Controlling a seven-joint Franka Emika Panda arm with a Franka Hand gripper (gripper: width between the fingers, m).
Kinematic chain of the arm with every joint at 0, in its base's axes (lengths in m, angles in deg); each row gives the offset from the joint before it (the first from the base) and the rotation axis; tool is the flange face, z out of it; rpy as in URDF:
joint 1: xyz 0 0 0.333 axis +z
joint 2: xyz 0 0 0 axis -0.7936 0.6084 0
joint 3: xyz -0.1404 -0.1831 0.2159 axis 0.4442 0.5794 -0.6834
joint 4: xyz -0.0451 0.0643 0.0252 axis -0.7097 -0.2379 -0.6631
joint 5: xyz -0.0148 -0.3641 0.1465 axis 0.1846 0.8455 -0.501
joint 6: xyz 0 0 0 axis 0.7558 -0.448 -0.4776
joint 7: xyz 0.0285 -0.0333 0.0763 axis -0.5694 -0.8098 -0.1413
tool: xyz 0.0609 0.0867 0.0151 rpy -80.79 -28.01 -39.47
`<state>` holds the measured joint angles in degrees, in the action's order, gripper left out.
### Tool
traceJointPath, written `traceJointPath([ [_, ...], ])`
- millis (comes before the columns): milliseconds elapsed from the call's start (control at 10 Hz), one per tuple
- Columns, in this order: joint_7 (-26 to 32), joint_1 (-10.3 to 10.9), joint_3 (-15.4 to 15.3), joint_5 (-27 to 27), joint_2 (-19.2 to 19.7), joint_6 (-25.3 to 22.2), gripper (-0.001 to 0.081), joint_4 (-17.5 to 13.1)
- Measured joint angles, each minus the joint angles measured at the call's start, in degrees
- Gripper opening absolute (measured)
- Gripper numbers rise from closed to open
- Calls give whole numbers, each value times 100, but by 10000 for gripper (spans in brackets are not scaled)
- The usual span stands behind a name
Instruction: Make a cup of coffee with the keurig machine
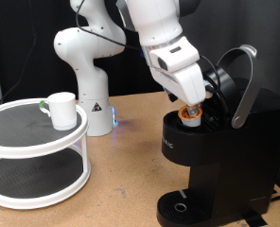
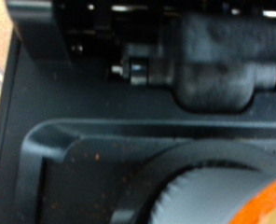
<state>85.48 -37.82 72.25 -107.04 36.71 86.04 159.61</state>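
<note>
**Pod at the mouth of the open brewer, mug well off to the side**

Brown tabletop runs under everything, with a dark backdrop behind. On the exterior view's right stands the keurig machine point(image 1: 216, 151), black and boxy, its lid handle point(image 1: 244, 85) swung up and back so the top chamber lies open. The gripper point(image 1: 191, 110) hangs directly over that opening, pointing steeply down. A small pod point(image 1: 191, 115) with an orange-brown top sits right at the fingertips, at or just inside the rim of the chamber. Whether the fingers are pinching it or have let go I cannot tell; the hand's white body hides the gap between them.

The relation that matters here is vertical: the pod and chamber lie straight below the fingers, the pod's axis upright and in line with the hand. The wrist view agrees, showing the machine's black inner moulding close up and blurred, with an orange curve of the pod point(image 2: 269, 201) at one corner.

The cup point(image 1: 61, 109), a white mug with its handle turned to the exterior view's left, stands upright on the upper deck of a round white two-tier stand point(image 1: 36, 180) at the exterior view's left, well apart from the machine. The round drip tray point(image 1: 183, 204) at the machine's foot holds nothing.
</note>
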Motion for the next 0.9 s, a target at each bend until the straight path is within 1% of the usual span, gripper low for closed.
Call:
traceJointPath([
  [200,82,32,-38,-89,-53,1,802,10],
  [900,85,33,-83,-88,-170,1,802,113],
])
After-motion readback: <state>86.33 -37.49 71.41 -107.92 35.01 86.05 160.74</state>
